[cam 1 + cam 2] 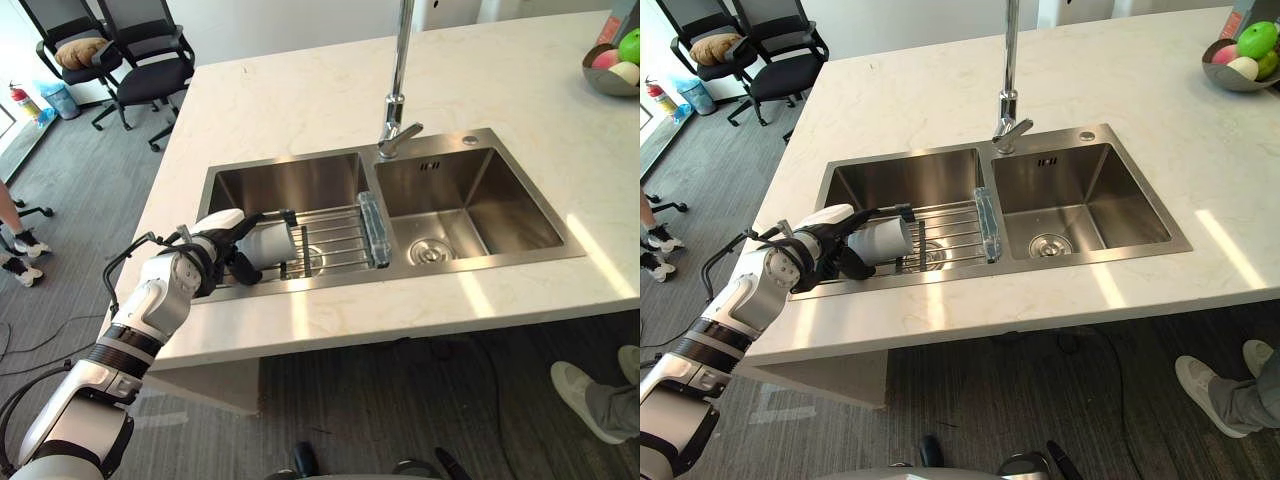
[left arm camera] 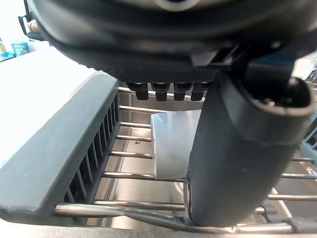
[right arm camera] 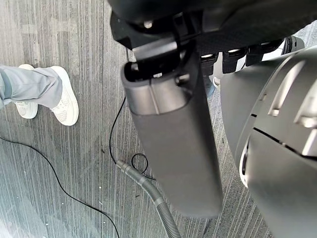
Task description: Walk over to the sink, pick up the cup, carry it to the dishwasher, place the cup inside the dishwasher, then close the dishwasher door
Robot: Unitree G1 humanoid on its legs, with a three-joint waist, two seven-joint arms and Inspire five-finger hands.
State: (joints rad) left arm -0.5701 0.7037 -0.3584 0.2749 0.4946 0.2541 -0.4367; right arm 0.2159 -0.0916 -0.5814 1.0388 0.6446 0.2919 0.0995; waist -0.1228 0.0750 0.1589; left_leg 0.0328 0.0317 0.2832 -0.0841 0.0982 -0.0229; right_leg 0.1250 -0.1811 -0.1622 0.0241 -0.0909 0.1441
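A pale grey cup [image 1: 270, 243] lies on its side on a wire rack [image 1: 335, 240] across the left basin of the steel double sink [image 1: 290, 180]. My left hand [image 1: 212, 255] is at the cup's near end, its dark fingers along the cup's far side and its dark thumb low at the near side, not closed on it. In the left wrist view the cup [image 2: 171, 148] rests on the rack bars past the thumb [image 2: 237, 148]. My right hand [image 3: 173, 144] hangs over the grey floor with straight thumb and relaxed fingers, holding nothing.
A tall faucet [image 1: 400, 90] stands behind the sink in the cream stone counter [image 1: 300, 90]. A fruit bowl [image 1: 612, 70] sits at the far right. Office chairs [image 1: 140, 50] stand at the back left. A person's shoe [image 1: 585, 395] is at lower right; another person's feet [image 1: 20, 245] at left.
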